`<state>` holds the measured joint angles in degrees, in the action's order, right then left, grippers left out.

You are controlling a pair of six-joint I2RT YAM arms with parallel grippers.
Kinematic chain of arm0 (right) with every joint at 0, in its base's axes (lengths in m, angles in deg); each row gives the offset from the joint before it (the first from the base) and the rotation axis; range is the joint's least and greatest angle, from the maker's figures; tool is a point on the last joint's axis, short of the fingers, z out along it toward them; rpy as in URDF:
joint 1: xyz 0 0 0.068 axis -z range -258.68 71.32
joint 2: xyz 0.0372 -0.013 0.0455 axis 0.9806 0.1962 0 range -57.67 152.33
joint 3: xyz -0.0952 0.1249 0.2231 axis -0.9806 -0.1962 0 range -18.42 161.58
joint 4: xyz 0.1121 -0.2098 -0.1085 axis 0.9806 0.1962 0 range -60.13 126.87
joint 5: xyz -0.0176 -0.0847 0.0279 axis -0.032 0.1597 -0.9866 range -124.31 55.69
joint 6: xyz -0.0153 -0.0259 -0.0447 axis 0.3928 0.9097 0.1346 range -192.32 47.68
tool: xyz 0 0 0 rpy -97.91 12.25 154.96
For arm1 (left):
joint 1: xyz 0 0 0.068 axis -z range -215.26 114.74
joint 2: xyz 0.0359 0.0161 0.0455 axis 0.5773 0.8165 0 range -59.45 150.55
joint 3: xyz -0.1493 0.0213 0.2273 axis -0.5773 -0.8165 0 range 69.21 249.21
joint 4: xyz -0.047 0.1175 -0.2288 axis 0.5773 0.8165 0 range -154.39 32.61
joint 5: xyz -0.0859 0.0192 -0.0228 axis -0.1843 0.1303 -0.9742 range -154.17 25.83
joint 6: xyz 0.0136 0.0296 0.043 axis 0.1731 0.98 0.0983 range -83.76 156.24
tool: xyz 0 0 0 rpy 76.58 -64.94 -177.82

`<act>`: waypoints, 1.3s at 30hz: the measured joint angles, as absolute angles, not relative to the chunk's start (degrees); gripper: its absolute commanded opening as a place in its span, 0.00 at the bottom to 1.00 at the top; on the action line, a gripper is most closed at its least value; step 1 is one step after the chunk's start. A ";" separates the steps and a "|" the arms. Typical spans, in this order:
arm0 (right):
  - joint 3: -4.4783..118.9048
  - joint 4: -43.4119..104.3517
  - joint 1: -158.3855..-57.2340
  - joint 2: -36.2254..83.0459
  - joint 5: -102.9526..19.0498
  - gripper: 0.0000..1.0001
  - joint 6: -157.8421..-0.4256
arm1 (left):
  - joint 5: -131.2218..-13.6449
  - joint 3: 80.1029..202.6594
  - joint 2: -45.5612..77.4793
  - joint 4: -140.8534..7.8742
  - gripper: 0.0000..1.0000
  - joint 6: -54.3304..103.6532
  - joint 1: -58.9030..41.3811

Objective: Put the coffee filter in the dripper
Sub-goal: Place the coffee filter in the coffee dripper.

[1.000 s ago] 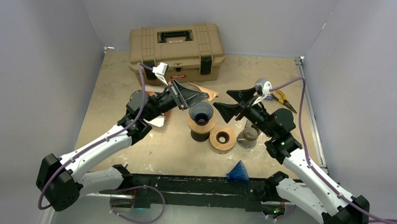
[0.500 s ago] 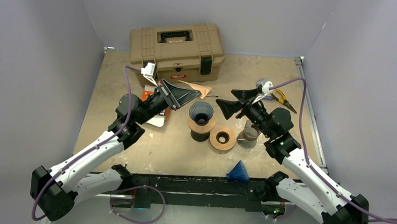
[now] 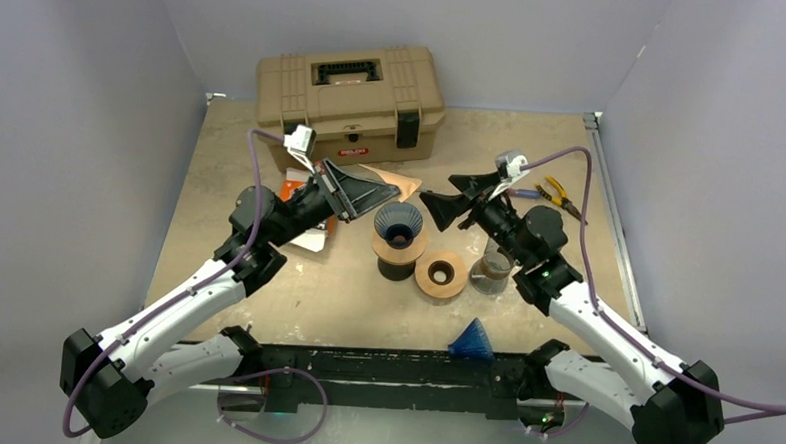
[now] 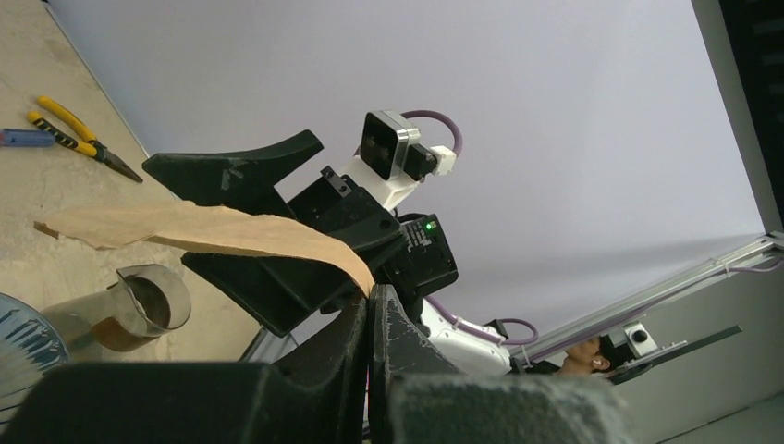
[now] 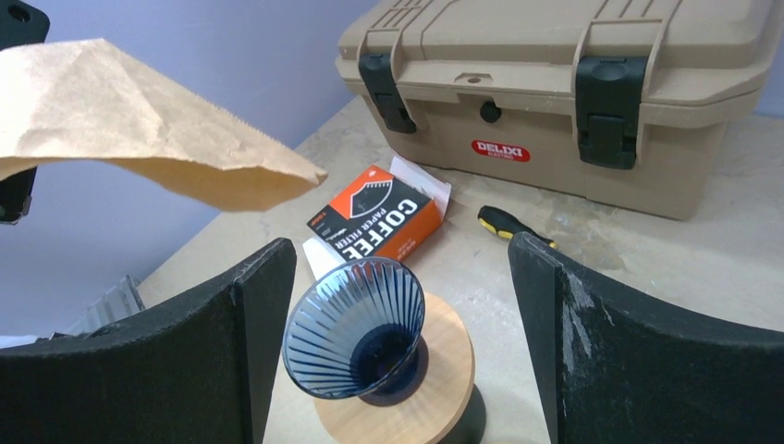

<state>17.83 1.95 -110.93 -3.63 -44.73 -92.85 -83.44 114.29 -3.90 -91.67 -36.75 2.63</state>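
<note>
Left gripper (image 3: 358, 192) first: jaws clamped tight on one edge of the coffee filter (image 3: 396, 179), and it sits just where it was half a second ago, after pulling back to the left from its spot a full second ago. The mover is the right gripper (image 3: 453, 197). It has slid in leftward, closer to the dripper (image 3: 399, 222) than it was a moment back, jaws spread wide with nothing between them.

The filter is up in the air, sticking out past the left fingertips (image 4: 384, 319) toward the right arm. From above it hangs just beyond the dripper's far rim, not in the cone. The right wrist view puts the filter (image 5: 139, 129) high and to the left, with the dripper (image 5: 356, 314) below, framed between the open right fingers (image 5: 268, 277).

The filter (image 4: 203, 231) is brown paper, flattened, fan-shaped, tapering to the pinched corner, with a crimped seam along one edge. It sags a little along its length.

The dripper is a dark blue ribbed cone, upright on a round wooden stand (image 5: 421, 407). Behind it on the table (image 3: 231, 165) lie an orange box of filters (image 5: 379, 217) and a tan toolbox (image 3: 350, 90), with pliers (image 3: 555, 194) off to the right.
</note>
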 measured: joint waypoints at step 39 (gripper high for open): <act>20.28 -5.74 -114.43 0.20 -53.80 0.35 -91.89 | -85.45 113.33 -2.67 -92.55 0.00 -38.11 2.63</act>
<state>20.28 -5.74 -114.43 0.20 -53.80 -91.89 -85.45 113.33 -2.67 -92.55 -38.11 2.63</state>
